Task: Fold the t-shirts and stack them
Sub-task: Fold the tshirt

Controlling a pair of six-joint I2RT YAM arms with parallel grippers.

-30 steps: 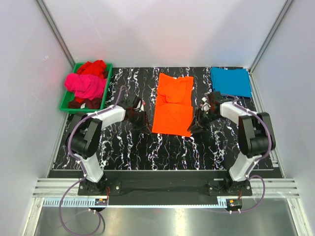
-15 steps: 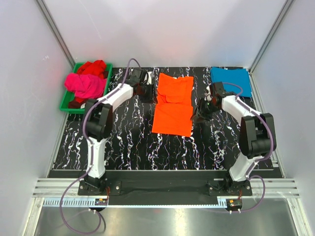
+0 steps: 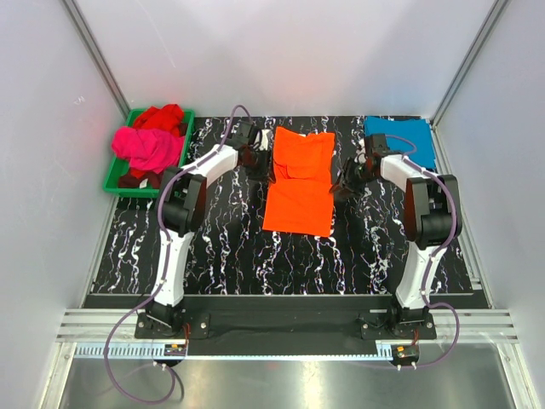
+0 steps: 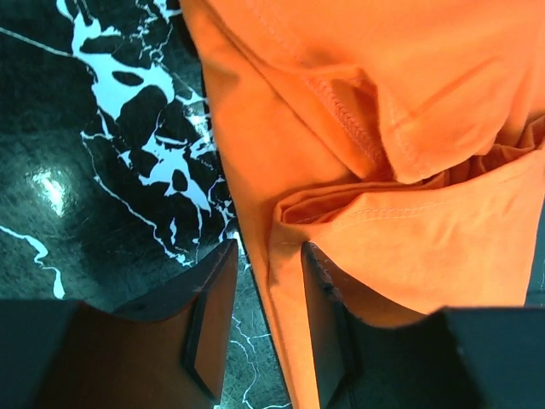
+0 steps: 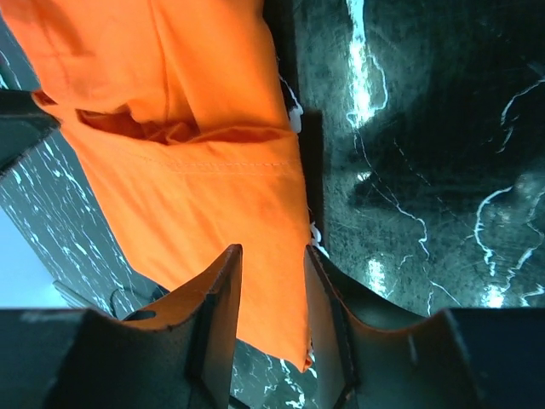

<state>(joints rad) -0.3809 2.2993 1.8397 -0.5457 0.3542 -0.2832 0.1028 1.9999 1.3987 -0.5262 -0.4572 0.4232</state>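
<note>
1. Although only one shirt looks finished, the black marbled surface (image 3: 221,247) carries two of the four. By my judgement the job is about a quarter done, with a second shirt part-way.
2. Spread down the middle of the surface, the orange shirt (image 3: 298,183) is the largest piece of cloth. Its sleeves are turned in over the chest, but its length is only partly folded over, so that seems to be the step in hand.
3. At the far left corner sits a green tray (image 3: 111,181) holding a heap of unfolded shirts.
4. At the far right corner lies the teal shirt (image 3: 400,141), folded flat into a rectangle. It is probably the base of the stack.
5. Inside the tray, the pink shirt (image 3: 149,146) is bunched in front of the red shirt (image 3: 162,117), and both have yet to be folded. Some dark cloth (image 3: 140,179) shows beneath them, and I cannot tell what it is.
6. With its fingers spread, the left end effector (image 4: 268,251) straddles the orange shirt's left edge by the sleeve fold and pinches nothing.
7. Likewise spread, the right end effector (image 5: 272,251) sits over the right edge with cloth lying loose in its gap.
8. Counted: four shirts, one of each colour; one tray; two end effectors.
</note>
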